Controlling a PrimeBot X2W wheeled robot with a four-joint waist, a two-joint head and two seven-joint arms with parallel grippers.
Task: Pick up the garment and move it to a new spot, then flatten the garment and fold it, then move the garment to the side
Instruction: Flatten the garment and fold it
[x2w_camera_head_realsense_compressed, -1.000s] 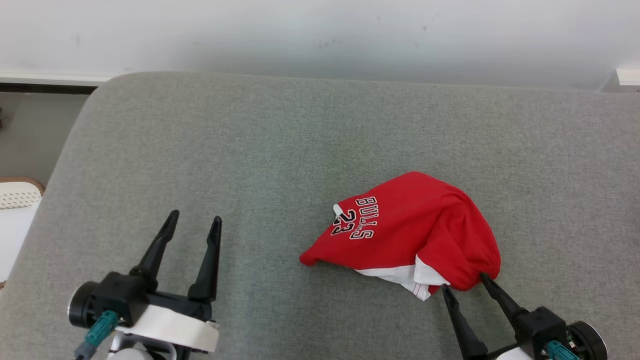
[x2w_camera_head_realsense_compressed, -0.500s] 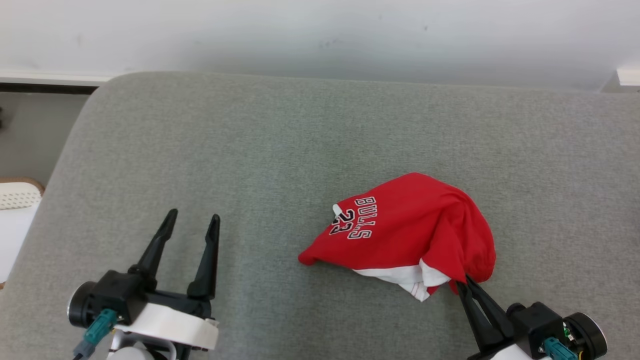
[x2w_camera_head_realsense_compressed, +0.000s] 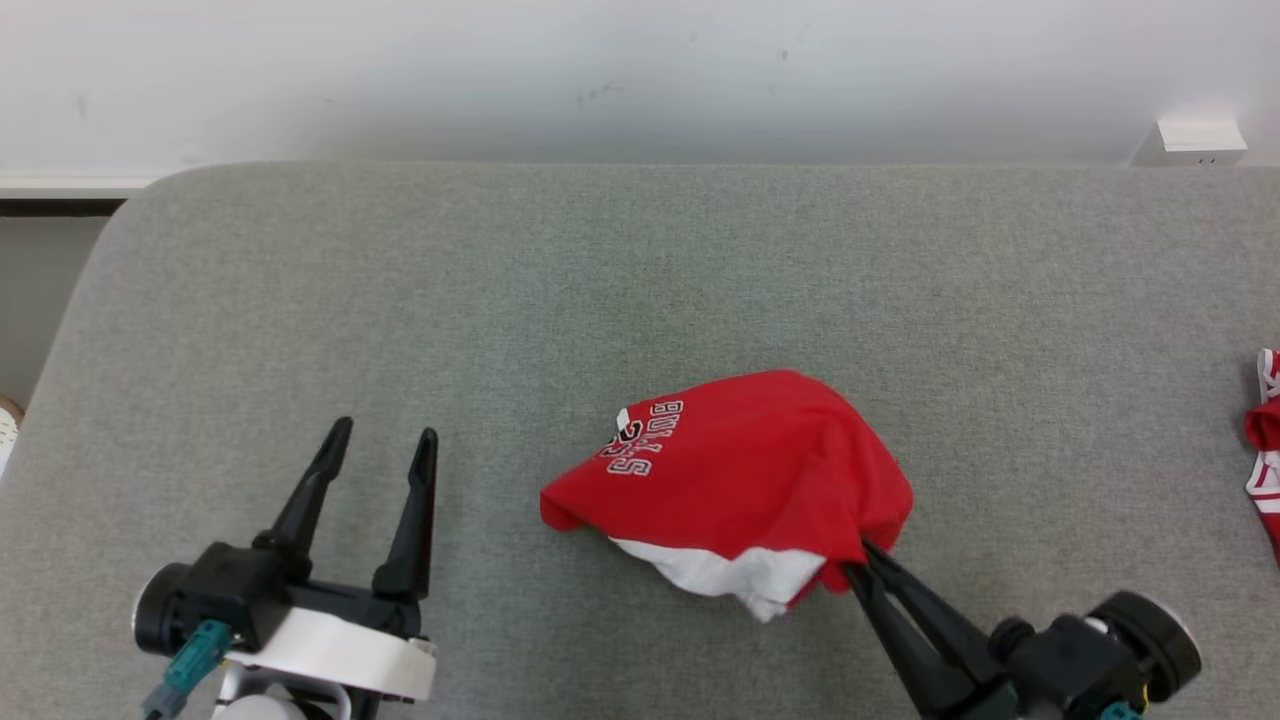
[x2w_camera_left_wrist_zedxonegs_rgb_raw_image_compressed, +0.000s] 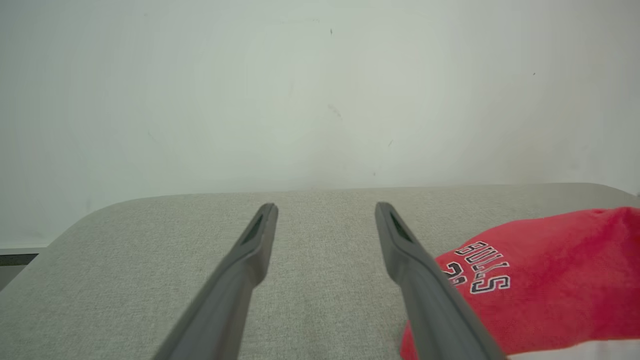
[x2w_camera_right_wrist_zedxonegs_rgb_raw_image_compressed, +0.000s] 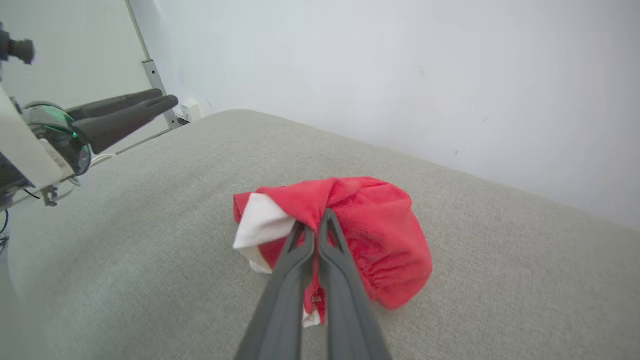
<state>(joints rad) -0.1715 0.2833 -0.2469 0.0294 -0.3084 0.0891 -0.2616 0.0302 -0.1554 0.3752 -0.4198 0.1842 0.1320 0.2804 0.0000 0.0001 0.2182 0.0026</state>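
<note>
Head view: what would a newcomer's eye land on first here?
The crumpled red garment with BULLS lettering, lying right of centre on the grey cushion. The right hand is shut on its near right edge, while the left hand hangs open at lower left.

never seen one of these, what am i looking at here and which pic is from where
It is a wheeled robot with two arms. One picture looks down from its head; the other two come from a camera on each wrist. Before it lies a grey cushioned surface with a crumpled red and white garment printed BULLS. The right fingers, a long dark pair, are shut, pinching a bunched part of the garment. The left fingers stand open, empty. Another red and white cloth shows at the far right.
</note>
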